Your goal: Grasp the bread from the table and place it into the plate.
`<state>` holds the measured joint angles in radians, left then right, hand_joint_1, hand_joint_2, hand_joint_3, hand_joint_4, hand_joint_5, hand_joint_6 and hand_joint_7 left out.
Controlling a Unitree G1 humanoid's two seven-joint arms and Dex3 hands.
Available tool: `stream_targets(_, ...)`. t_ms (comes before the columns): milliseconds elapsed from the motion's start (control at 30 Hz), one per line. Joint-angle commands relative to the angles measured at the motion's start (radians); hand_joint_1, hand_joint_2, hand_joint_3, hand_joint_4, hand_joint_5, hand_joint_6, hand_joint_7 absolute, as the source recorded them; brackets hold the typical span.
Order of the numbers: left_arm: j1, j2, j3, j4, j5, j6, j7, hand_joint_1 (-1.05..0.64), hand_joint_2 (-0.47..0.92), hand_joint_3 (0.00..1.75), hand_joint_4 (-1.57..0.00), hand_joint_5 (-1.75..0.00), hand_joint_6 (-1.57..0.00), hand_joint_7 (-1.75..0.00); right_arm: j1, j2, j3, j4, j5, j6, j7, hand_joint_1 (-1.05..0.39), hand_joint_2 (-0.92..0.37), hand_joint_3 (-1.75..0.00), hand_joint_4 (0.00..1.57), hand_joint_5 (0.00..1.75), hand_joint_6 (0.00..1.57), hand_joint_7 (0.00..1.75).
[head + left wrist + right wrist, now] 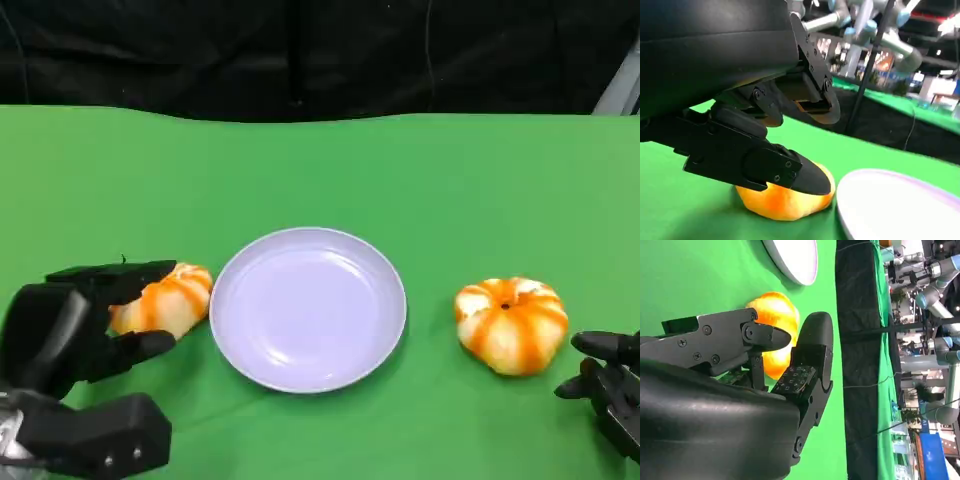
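The left hand [85, 320] is seen at the near left, its fingers [115, 277] spread around a bread roll [165, 300] lying on the green table [450, 180], 1 finger above and 1 below; a firm grip cannot be confirmed. The right hand [610, 385], holding nothing with fingers apart, is placed just beside a second roll [512, 323]. Between the 2 rolls lies the lilac plate [308, 308].
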<state>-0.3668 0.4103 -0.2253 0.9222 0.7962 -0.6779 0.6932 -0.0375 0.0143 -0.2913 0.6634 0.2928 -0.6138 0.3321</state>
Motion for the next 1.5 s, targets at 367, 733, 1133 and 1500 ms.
stream_targets(367,-0.089,0.011,-0.105,0.07,-0.042,0.118,-0.171,-0.82,0.92,0.12,-0.53,0.0,-0.61,0.0,0.01,-0.006,0.001,-0.013,0.002,-0.011,-0.009,-0.05,-0.92,-0.41,0.68,1.35,0.87,0.74)
stream_targets(733,-0.126,-0.011,-0.171,0.134,-0.051,0.196,-0.221,-0.86,0.92,0.21,-0.5,-0.01,-0.56,0.0,0.014,-0.012,-0.001,-0.022,0.011,-0.002,-0.009,-0.08,-0.92,-0.37,0.71,1.29,0.89,0.71)
stream_targets(1133,-0.147,-0.027,-0.202,0.194,-0.073,0.197,-0.206,-0.73,0.92,0.2,-0.51,-0.01,-0.57,0.0,0.018,-0.009,0.0,-0.032,0.011,0.003,-0.013,-0.09,-0.92,-0.35,0.74,1.26,0.92,0.67)
stream_targets(1500,-0.155,-0.028,-0.219,0.211,-0.088,0.191,-0.19,-0.62,0.92,0.2,-0.53,-0.01,-0.58,0.0,0.017,-0.009,0.0,-0.031,0.01,0.002,-0.016,-0.08,-0.92,-0.35,0.74,1.25,0.93,0.66)
